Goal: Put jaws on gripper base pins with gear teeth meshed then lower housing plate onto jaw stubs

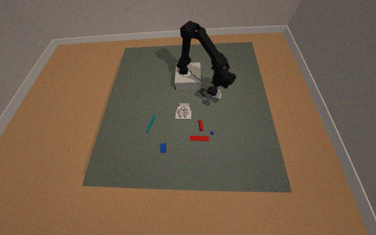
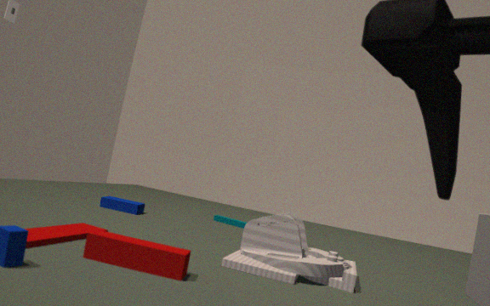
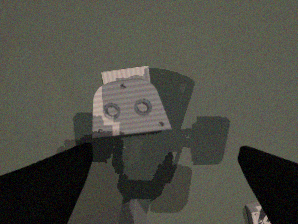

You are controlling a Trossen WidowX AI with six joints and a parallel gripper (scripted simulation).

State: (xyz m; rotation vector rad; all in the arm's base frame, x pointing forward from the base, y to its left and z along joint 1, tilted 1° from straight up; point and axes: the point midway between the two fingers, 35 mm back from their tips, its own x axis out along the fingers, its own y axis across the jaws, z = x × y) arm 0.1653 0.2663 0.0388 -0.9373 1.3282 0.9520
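The housing plate (image 1: 219,94) (image 3: 131,95) is a pale piece with two round sockets facing up, lying on the mat near the robot's base. My gripper (image 3: 168,152) is open and empty, above and slightly beside the plate, with its shadow partly over it. In the exterior view one finger shows, clear of everything. The pale gripper base (image 1: 177,116) (image 2: 251,264) lies on the mat, away from my gripper. Two jaws (image 1: 183,111) (image 2: 272,238) sit on it side by side. Small stubs (image 2: 333,254) stand at one end. Whether the gear teeth mesh is too small to tell.
Two red bars (image 1: 201,125) (image 1: 199,138), a small blue block (image 1: 212,132) (image 2: 10,246), a larger blue block (image 1: 163,147) (image 2: 122,206) and a teal stick (image 1: 151,123) (image 2: 229,221) lie around the gripper base. The arm stands on a white block (image 1: 188,86).
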